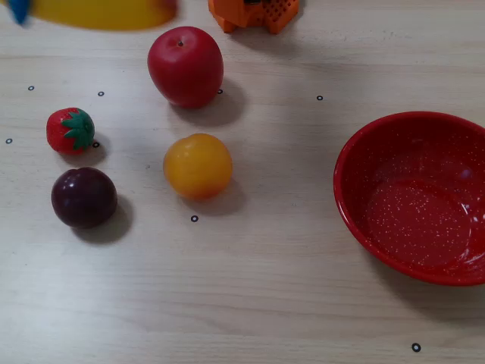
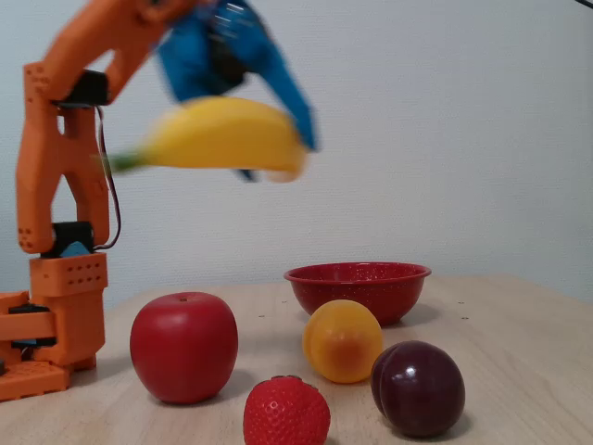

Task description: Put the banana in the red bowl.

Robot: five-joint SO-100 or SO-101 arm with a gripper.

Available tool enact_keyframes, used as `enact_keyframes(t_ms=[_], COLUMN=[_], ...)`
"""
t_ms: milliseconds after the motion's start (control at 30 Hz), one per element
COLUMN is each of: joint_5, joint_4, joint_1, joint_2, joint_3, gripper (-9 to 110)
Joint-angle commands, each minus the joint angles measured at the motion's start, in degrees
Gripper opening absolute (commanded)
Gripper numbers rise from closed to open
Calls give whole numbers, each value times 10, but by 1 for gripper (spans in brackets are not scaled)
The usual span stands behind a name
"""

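— Red bowl (image 1: 356, 189), anything in it?
— Nothing; it sits on the worktop (image 1: 265, 288) at three o'clock from the orange fruit (image 1: 198, 165).
— And the banana (image 2: 222, 137)?
— Up in the air, blurred, my blue end effector (image 2: 278, 153) clamped around it.

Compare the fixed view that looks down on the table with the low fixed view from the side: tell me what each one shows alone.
Only the top-down view shows the bowl's empty speckled inside and the table's small ring marks. Only the side view shows the orange arm and the blue pincer holding the banana high in the air. Both show the apple, orange, plum, strawberry, bowl and banana.
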State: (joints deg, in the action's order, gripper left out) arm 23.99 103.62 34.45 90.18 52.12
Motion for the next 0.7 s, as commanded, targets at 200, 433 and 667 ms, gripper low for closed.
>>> enact_keyframes(t_ms=[200, 433, 667], joint_5=[-125, -156, -156], joint_4=[-15, -33, -46], joint_1=[-287, -452, -521], joint_2=[52, -40, -163], joint_3=[-41, -93, -171], gripper=[0, 0, 0])
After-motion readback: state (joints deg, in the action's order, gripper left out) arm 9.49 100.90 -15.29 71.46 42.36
